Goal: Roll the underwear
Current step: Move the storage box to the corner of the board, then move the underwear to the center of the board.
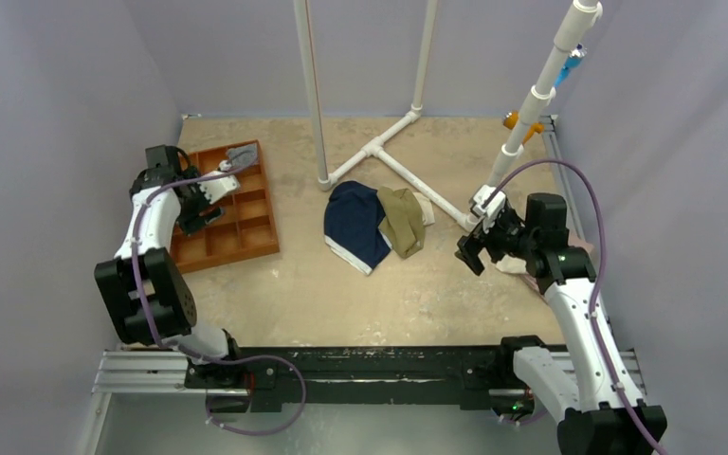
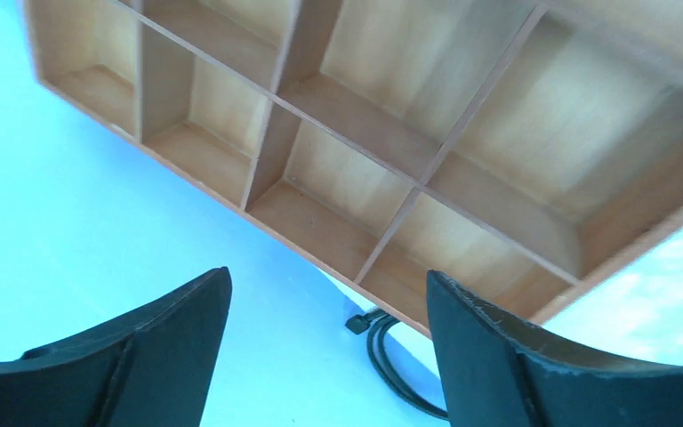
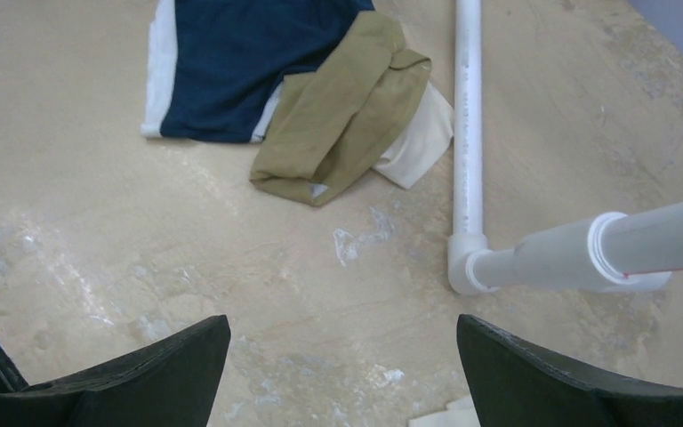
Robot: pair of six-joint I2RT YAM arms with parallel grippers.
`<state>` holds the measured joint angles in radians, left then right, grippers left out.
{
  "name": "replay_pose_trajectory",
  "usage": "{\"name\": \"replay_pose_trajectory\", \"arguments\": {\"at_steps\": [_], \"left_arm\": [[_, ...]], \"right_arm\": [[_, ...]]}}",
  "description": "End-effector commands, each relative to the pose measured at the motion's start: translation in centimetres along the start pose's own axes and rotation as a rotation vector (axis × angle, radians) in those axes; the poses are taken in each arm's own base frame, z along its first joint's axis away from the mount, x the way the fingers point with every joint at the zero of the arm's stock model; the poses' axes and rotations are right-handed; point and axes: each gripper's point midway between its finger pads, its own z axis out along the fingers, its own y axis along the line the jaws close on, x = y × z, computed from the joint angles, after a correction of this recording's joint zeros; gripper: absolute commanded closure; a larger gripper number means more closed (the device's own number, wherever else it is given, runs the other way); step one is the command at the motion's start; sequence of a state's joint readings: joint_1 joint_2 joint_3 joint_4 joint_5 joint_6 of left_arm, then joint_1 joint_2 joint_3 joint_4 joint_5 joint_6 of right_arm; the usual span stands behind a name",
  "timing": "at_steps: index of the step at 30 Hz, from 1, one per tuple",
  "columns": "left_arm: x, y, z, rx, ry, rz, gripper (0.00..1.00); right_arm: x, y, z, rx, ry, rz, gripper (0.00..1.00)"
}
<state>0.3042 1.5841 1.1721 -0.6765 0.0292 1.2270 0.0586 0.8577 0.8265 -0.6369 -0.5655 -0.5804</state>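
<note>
The underwear (image 1: pixel 354 226), navy blue with a pale trim, lies flat on the table's middle; the right wrist view has it at the top left (image 3: pixel 249 62). An olive-green garment (image 1: pixel 403 220) overlaps its right edge. My right gripper (image 1: pixel 469 252) hovers to the right of the pile, apart from it, open and empty (image 3: pixel 342 322). My left gripper (image 1: pixel 207 210) hangs over the orange wooden tray (image 1: pixel 246 254), far left of the underwear. Its jaws stand wide with nothing between them (image 2: pixel 327 276).
A white pipe frame (image 1: pixel 408 175) stands behind the garments, one foot (image 3: pixel 467 133) running beside the pile. A pale cloth (image 3: pixel 418 133) pokes out under the olive garment. A grey bundle (image 1: pixel 240 154) sits in the tray's far corner. A black cable (image 2: pixel 391 365) lies beside the tray (image 2: pixel 347 133).
</note>
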Motion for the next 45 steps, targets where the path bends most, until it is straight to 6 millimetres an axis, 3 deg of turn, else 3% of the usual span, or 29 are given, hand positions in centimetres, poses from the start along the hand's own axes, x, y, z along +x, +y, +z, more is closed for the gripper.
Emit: {"name": "replay_pose_trajectory", "arguments": {"at_steps": [1,6,12,15,18,21,24,30,36,40,45], "left_arm": [[-5.1,-2.0,-5.5,0.018,-0.223,-0.133,0.17],[-9.0,-6.1,-9.9,-0.024,-0.348,-0.175,0.13],[-11.9,-10.7,-13.4,0.073,-0.534,-0.337,0.11],[-13.2,-12.4,-14.4,0.155,-0.611,-0.386,0.11],[-15.2,-14.8,-15.2,0.287,-0.709,-0.359,0.11],[-16.5,-16.3,-14.9,0.341,-0.706,-0.288,0.11],[-16.8,-16.6,-13.8,0.343,-0.675,-0.261,0.12],[-16.5,-17.0,-12.3,0.349,-0.635,-0.254,0.14],[-16.0,-16.9,-12.0,0.330,-0.613,-0.263,0.14],[-15.9,-16.6,-12.0,0.316,-0.607,-0.268,0.14],[-15.9,-16.3,-12.4,0.296,-0.618,-0.264,0.14]], "right_arm": [[1.0,-2.2,-1.3,0.102,0.100,-0.100,0.01],[4.8,-5.4,-3.4,0.292,0.330,-0.089,0.01],[10.7,-6.4,-5.1,0.403,0.567,-0.121,0.01],[11.3,-6.0,-4.7,0.373,0.575,-0.138,0.01],[9.8,-5.3,-3.9,0.292,0.523,-0.150,0.01],[7.0,-2.7,-2.0,0.114,0.381,-0.114,0.01],[4.0,-0.4,-0.4,-0.003,0.265,-0.129,0.01],[0.6,3.2,4.4,-0.099,0.183,-0.256,0.01],[-2.1,2.0,11.1,-0.068,0.154,-0.308,0.01],[-1.9,0.9,16.4,-0.061,0.206,-0.236,0.01],[-1.5,0.0,20.8,-0.056,0.263,-0.157,0.01]]}}
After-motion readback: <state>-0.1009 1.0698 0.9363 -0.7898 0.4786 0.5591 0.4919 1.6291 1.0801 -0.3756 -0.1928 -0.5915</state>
